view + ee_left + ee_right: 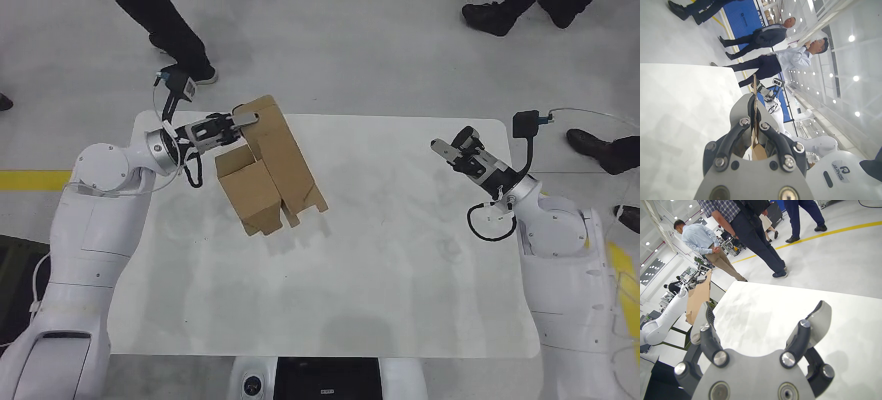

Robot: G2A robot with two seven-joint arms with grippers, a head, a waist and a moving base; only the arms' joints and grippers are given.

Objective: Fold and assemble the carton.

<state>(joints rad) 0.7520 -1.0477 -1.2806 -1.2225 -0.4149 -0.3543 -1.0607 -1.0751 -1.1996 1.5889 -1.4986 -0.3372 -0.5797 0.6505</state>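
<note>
Carton hangs partly formed above the far left part of the surface, its panels raised but its flaps loose and splayed. The left gripper has its fingers clamped on an upper edge of the cardboard. The right gripper hovers well apart over the far right side, spread wide and empty. Folding looks begun. Squaring the body and closing the flaps appear still to be done.

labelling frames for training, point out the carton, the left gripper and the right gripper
carton (290, 165), top view, on its broad panel
left gripper (243, 118), top view, between fingers shut on the carton's edge
right gripper (763, 303), right wrist view, midway between its open fingers
</note>
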